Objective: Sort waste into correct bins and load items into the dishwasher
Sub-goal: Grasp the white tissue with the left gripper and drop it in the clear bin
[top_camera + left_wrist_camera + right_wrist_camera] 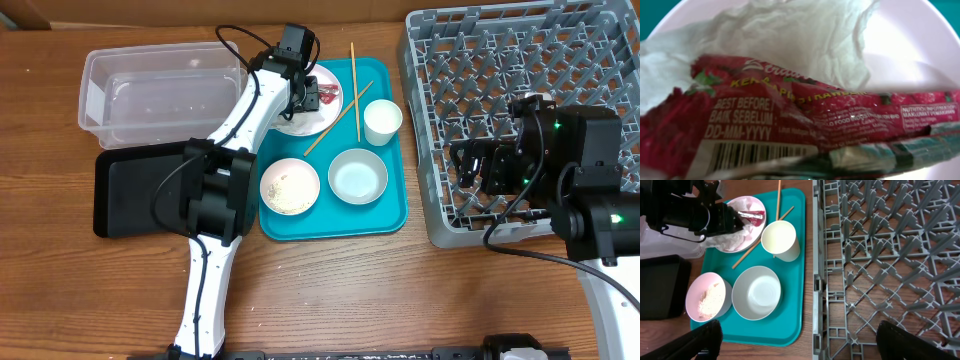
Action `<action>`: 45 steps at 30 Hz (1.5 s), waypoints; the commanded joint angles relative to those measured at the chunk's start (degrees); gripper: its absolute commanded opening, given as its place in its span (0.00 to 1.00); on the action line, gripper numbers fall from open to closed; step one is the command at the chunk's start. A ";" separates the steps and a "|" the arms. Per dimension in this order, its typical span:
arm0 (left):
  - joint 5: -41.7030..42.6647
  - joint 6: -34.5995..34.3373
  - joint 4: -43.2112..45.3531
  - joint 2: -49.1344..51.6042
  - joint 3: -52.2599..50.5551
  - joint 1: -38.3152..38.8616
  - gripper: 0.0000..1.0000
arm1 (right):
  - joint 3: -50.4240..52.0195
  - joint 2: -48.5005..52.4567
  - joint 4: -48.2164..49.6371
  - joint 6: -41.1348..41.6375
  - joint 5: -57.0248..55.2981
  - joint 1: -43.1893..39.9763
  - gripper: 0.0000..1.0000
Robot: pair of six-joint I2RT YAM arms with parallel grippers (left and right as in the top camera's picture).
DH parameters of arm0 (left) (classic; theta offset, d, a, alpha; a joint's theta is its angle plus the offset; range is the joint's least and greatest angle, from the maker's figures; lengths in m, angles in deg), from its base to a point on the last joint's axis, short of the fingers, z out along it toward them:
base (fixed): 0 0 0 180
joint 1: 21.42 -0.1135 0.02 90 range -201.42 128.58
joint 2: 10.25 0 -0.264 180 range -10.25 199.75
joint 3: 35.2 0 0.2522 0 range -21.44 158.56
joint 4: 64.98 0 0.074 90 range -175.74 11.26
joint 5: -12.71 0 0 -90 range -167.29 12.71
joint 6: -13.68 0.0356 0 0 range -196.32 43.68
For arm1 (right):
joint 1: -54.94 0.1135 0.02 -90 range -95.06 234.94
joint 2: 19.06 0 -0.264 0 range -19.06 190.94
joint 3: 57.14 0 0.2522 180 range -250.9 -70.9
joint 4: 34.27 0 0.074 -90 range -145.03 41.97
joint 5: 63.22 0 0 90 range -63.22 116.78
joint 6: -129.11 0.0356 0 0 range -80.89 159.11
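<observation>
The pale pink plate (pixel 300 125) sits at the back of a teal tray (pixel 390 205). It holds the red-and-silver wrapper (pixel 328 95) and the crumpled white napkin (pixel 790 30). My left gripper (pixel 303 93) is down on the plate, right at the wrapper (pixel 790 115), which fills the left wrist view and hides the fingers. Two chopsticks (pixel 352 65) (pixel 335 122), a white cup (pixel 382 120), an empty white bowl (pixel 357 176) and a bowl with rice (pixel 290 185) are on the tray. My right gripper (pixel 810 342) is wide open and empty over the left edge of the grey dish rack (pixel 520 60).
The clear plastic tub (pixel 160 95) stands at the back left, and the black tray (pixel 130 190) lies in front of it, left of the teal tray. My left arm crosses above the black tray's right end. Bare wooden table lies in front.
</observation>
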 commanded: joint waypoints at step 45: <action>3.85 9.53 -36.52 0.26 43.25 -17.35 0.04 | -1.51 -0.15 -0.35 0.26 1.03 0.26 1.00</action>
